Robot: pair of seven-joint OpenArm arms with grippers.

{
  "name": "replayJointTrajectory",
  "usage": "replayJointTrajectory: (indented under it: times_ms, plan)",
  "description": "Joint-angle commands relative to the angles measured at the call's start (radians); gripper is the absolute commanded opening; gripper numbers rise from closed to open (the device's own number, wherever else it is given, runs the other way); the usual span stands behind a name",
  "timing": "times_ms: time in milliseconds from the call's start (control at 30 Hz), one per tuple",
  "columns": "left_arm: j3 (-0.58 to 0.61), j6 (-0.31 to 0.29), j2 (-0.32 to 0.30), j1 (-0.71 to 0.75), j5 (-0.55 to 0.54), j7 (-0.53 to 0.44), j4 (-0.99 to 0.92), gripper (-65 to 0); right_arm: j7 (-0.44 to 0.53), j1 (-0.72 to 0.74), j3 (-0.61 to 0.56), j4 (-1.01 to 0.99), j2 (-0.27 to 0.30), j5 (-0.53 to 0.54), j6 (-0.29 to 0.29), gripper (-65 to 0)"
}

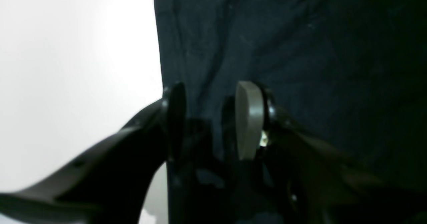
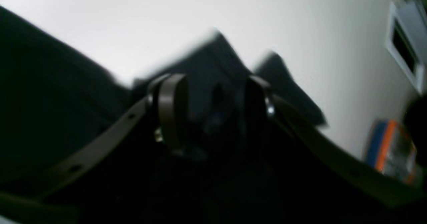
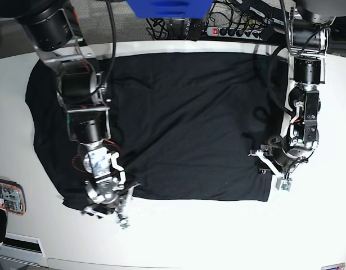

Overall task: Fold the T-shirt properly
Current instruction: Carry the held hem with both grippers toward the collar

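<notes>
The black T-shirt [image 3: 184, 124] lies spread flat and wrinkled on the white table [image 3: 218, 236]. My left gripper [image 3: 272, 169] is at the shirt's near corner on the base view's right. In the left wrist view the left gripper [image 1: 211, 120] is open and straddles the shirt's side edge [image 1: 300, 50], one finger over the table and one over cloth. My right gripper [image 3: 108, 208] is at the near hem corner on the base view's left. In the blurred right wrist view the right gripper [image 2: 213, 107] has its fingers apart with bunched shirt cloth [image 2: 217, 60] between them.
An orange and blue device [image 3: 7, 197] lies at the table's left edge and also shows in the right wrist view [image 2: 388, 147]. A blue object [image 3: 167, 7] and a power strip with cables [image 3: 234, 31] are beyond the far edge.
</notes>
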Motion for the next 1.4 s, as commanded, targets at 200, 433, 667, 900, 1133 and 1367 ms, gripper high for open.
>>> replayJointTrajectory:
  times_ms: [200,433,667,900,1133,1367]
  plan:
    - [-0.008,-0.001,-0.017,-0.021,-0.007,-0.021,0.016,-44.3,0.057,0.040,0.002,0.011,-0.004,-0.008,-0.052,-38.8]
    - [-0.005,-0.002,-0.014,-0.024,-0.007,-0.021,0.016,-44.3,0.119,0.040,-0.003,-0.067,-0.003,-0.008,-0.116,-38.8]
    - [-0.005,-0.002,-0.014,-0.021,-0.007,-0.021,0.016,-44.3,0.213,0.040,0.000,-0.200,-0.003,-0.006,-0.161,-38.8]
    - [-0.005,-0.002,-0.015,-0.024,-0.007,-0.021,0.016,-44.3,0.222,0.040,0.000,-0.230,0.002,-0.008,-0.172,-38.8]
    - [-0.005,-0.002,-0.015,-0.024,-0.007,-0.021,0.016,-44.3,0.216,0.040,0.002,-0.217,0.014,-0.008,-0.172,-38.8]
    - [-0.005,-0.002,-0.015,-0.026,-0.007,-0.021,0.016,-44.3,0.216,0.040,0.002,-0.217,0.029,-0.008,-0.175,-38.8]
